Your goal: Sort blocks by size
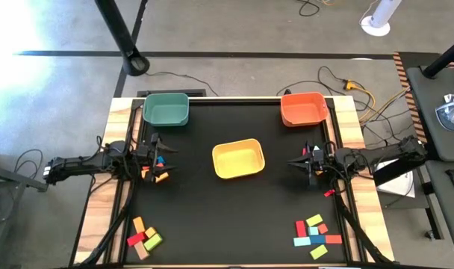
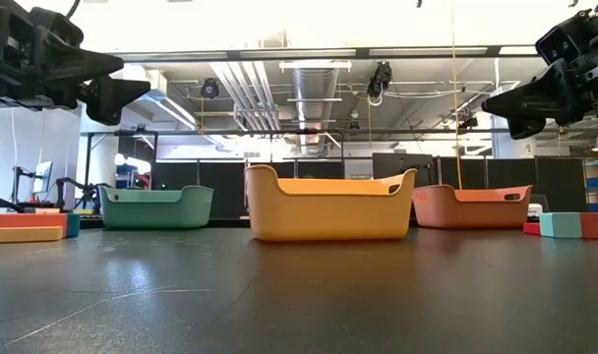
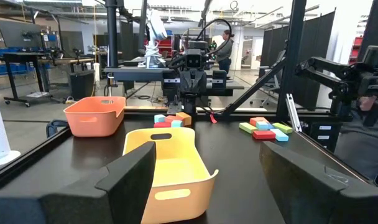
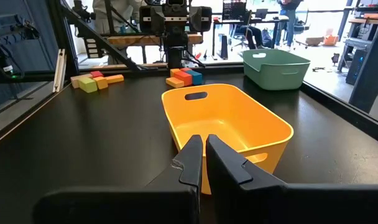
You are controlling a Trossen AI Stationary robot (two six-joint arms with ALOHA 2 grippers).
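you are at the start of the sort: all three bins look empty, as far as their insides show, and no block has gone in.

the left gripper [image 1: 161, 158] hangs above the table at the left edge, level with the yellow bin [image 1: 239, 159]. its fingers [image 3: 130, 180] stand wide apart with nothing between them. a small cluster of blocks [image 1: 158, 169] — orange, red and blue — lies on the table right under it, so this arm is likely placed for a first pick there.

the right gripper [image 1: 305, 163] hangs at the right edge, facing the yellow bin from the other side. its fingers [image 4: 195, 158] are pressed together and hold nothing. treat this arm as waiting.

locate the remaining blocks in three groups: one pile at the near left [image 1: 143, 237], one at the near right [image 1: 315, 232], one under the right gripper. a single red piece [image 1: 328, 193] lies apart, beside the right arm.

the green bin [image 1: 166, 109] sits at the far left corner, the orange bin [image 1: 303, 109] at the far right, the yellow one in the middle. this spacing probably gives each arm one bin close by and one shared bin — which size goes where cannot be told.

before lowering the left gripper, note that the blocks under it lie close together; a wide grip may catch two.
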